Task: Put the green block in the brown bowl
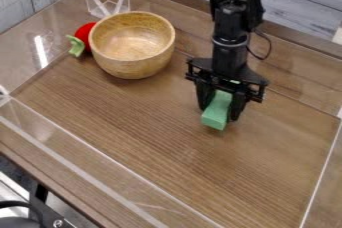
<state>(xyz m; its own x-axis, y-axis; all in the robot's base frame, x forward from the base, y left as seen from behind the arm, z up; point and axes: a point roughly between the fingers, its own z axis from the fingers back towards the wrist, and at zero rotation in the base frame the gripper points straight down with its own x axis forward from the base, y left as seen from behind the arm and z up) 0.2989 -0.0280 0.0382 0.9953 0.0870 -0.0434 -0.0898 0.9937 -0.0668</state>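
The green block [214, 118] is right of the table's middle, pinched between the black fingers of my gripper [221, 106], which points straight down and is shut on it. The block's lower end sits just above the wood, with a small shadow beneath it. The brown bowl [162, 56], round and light wood, stands to the upper left, apart from the gripper, and its inside shows nothing in it.
A small red toy with a green leafy bit [80, 39] leans against the bowl's left side. Low clear plastic walls [94, 162] border the wooden table [134, 112] along the front, left and right. A black cable trails from the arm [230, 12] at the back.
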